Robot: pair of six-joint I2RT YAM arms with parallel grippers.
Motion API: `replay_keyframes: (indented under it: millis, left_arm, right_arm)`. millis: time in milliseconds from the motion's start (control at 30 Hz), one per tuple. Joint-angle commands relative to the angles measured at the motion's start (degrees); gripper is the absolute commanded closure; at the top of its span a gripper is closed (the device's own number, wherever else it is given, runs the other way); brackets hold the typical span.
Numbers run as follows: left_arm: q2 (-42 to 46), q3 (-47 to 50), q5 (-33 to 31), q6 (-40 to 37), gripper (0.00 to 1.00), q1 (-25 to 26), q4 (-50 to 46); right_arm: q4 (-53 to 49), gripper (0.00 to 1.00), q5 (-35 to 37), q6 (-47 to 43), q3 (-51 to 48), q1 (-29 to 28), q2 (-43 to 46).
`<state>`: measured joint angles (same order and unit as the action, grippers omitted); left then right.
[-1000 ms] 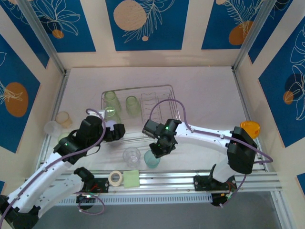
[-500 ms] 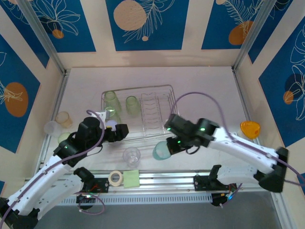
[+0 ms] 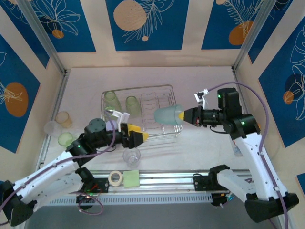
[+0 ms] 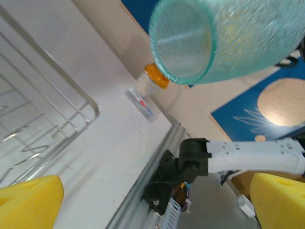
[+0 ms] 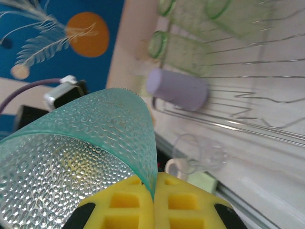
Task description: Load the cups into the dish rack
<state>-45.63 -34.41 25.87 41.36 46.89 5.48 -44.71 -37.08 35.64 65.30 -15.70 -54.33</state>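
My right gripper (image 3: 181, 116) (image 5: 155, 191) is shut on the wall of a teal cup (image 3: 167, 115) (image 5: 81, 152) (image 4: 224, 40), held on its side in the air over the right end of the wire dish rack (image 3: 143, 88) (image 5: 248, 76) (image 4: 71, 90). In the rack stand three light green cups (image 3: 112, 100) (image 3: 132, 105), and a lavender cup (image 5: 176, 89) lies near its front wire. My left gripper (image 3: 139, 134) (image 4: 152, 205) is open and holds nothing, just in front of the rack. A clear cup (image 3: 131, 156) (image 5: 200, 152) stands on the table below it.
At the left wall stand a peach cup (image 3: 63, 118), a clear cup (image 3: 51, 128) and a green cup (image 3: 64, 138). A white tape roll (image 3: 115, 177) and a green pad (image 3: 132, 179) lie on the front rail. An orange dome-shaped piece (image 4: 156, 76) sits by the right wall.
My right gripper closed on the teal cup, lifted it off the table and carried it up and right, over the rack's right end. My left gripper swung right along the rack's front.
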Motion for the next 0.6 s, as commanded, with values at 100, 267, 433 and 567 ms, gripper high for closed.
replay_keyframes:
  millis: [100,267,433,567]
  left_arm:
    - [-4.82,-2.75,4.19,-1.04,0.0,2.15,12.26]
    - [-4.88,-2.55,3.94,-0.39,0.0,2.28,17.05]
    - [-2.73,1.58,2.48,1.48,0.0,2.26,28.45]
    - [-2.58,2.17,2.85,1.88,0.0,2.29,30.47]
  right_arm:
    - [8.15,1.0,-7.19,2.88,2.01,-7.07,-1.91]
    - [9.33,1.0,-5.81,3.61,0.6,-11.15,-2.8]
    - [11.49,1.0,-5.42,4.72,-1.05,-12.33,-3.2]
    - [12.41,1.0,-5.19,4.92,-1.4,-12.33,-4.32]
